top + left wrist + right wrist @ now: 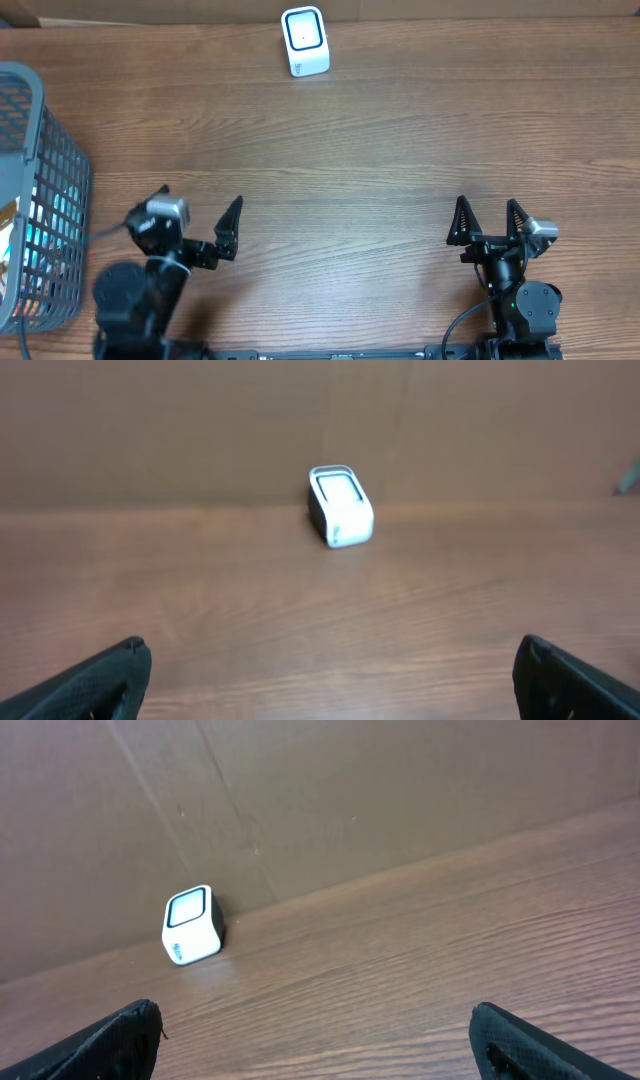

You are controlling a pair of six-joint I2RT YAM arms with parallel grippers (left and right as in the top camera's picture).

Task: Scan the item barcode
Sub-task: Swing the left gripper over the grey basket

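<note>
Left gripper (198,205) and right gripper (488,212) are both held well above the near edge of a brown wooden table (360,150), pointing away toward the far side. Each has its two black fingers spread wide, with nothing between them. In both wrist views only the fingertips show, at the bottom corners.

A small white barcode scanner (304,41) stands alone at the far edge, roughly between the two arms and well apart from both. Its dark-framed window is tilted upward and toward the arms.

A grey mesh basket (30,85) stands at the far left, beside the left arm. Blue and teal packets (52,215) show through its mesh. What they are, and where their barcodes lie, cannot be told.

Nothing has been picked up yet, so the step in hand looks like fetching one packet. The left arm is nearer and seems the natural choice. It would do best to come down through the open top rather than against the mesh. It should take a single packet by its edges, so the fingers do not cover the barcode. Then the printed face should be held flat toward the scanner window, close and steady.
</note>
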